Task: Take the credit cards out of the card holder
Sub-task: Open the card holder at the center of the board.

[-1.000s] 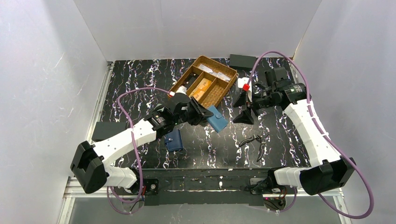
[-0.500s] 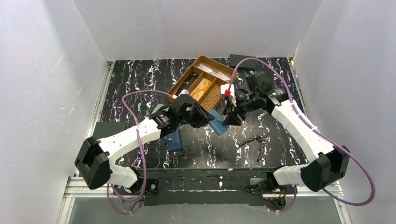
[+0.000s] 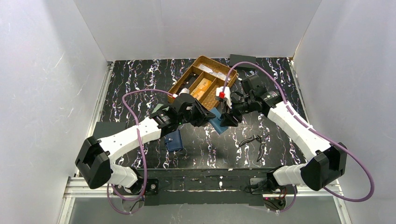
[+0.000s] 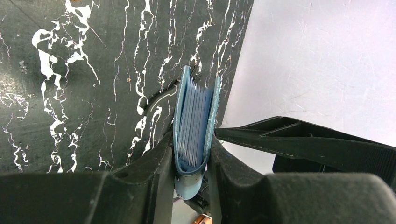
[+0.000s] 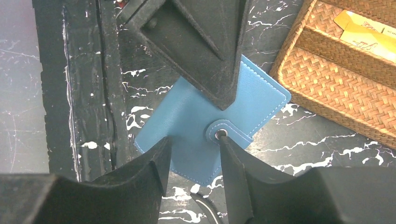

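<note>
The card holder (image 5: 196, 116) is a smooth, matt blue material that looks like leather, with a stitched edge. Its snap tab (image 5: 229, 135) carries a small shiny metal stud. The basket (image 5: 336, 88) is coarse woven wicker. The table (image 4: 70, 70) has a black, white-veined marble finish with a dull sheen. The right claw (image 5: 192, 144) is matt black plastic, finely scuffed.

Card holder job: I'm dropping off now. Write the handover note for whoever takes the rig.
Left end effector: shut on the card holder, pinching its folded end.
Right end effector: open, over the holder's face, one finger beside the snap tab.
Orange cards lie in the wicker tray.
Done: holder gripped. Left: undo the fastened tab, open it, pull out any cards; none show inside.
</note>
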Robot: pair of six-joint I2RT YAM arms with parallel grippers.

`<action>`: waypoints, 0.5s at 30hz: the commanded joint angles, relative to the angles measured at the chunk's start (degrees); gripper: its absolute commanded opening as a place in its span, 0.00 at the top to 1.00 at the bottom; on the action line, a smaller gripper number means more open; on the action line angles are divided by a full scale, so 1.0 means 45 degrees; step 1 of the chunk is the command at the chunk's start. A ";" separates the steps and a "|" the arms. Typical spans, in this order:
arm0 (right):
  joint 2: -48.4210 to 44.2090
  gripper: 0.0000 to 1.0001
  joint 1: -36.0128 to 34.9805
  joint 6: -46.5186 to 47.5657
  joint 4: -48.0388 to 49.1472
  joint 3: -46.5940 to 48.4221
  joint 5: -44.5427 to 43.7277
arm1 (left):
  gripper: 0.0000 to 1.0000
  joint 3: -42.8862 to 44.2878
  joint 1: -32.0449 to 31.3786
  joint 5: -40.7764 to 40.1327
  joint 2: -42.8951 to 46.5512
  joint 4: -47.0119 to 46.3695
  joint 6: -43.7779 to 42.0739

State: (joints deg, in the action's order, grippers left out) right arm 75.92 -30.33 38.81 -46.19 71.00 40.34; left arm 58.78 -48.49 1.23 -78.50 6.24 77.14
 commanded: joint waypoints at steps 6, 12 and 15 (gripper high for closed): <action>0.0330 0.56 -0.0231 -0.0696 0.1069 0.0206 -0.0693 | 1.00 0.0410 -0.0103 0.0428 0.0042 -0.1161 0.0415; 0.0431 0.65 -0.0243 -0.1029 0.1415 0.0247 -0.1215 | 1.00 0.0391 -0.0104 0.0502 0.0073 -0.1252 0.0457; 0.0499 0.68 -0.0253 -0.1135 0.1500 0.0323 -0.1215 | 1.00 0.0394 -0.0113 0.0540 0.0048 -0.1307 0.0502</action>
State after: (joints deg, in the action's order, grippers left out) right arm 77.03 -30.94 34.70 -43.35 71.00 36.14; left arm 58.76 -48.47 0.93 -79.20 5.85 77.62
